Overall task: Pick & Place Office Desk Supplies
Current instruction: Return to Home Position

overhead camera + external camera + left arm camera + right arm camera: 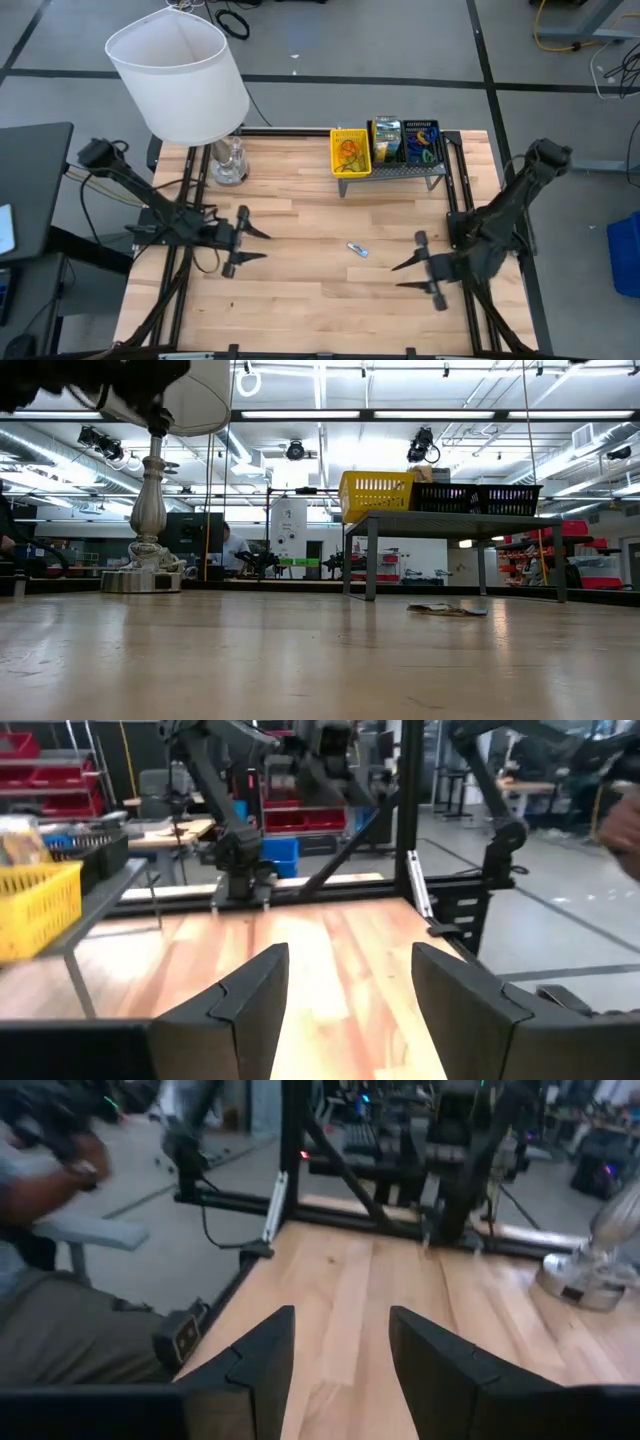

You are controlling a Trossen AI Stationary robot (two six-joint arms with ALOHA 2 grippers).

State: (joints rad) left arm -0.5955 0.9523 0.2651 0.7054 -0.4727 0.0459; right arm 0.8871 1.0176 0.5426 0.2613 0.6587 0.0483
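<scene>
Left gripper [262,244] and right gripper [396,277] hover spread and empty over the table [300,305] with one small loose item [357,250] between them — probably light and thin, best pinched across its short width — while other supplies [420,145] sit binned on the shelf [400,171].

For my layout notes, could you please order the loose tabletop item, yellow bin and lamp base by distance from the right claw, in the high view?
From the right claw:
1. Loose item, mid-table, just beside it.
2. Yellow bin, rear centre.
3. Lamp base, rear left.
</scene>
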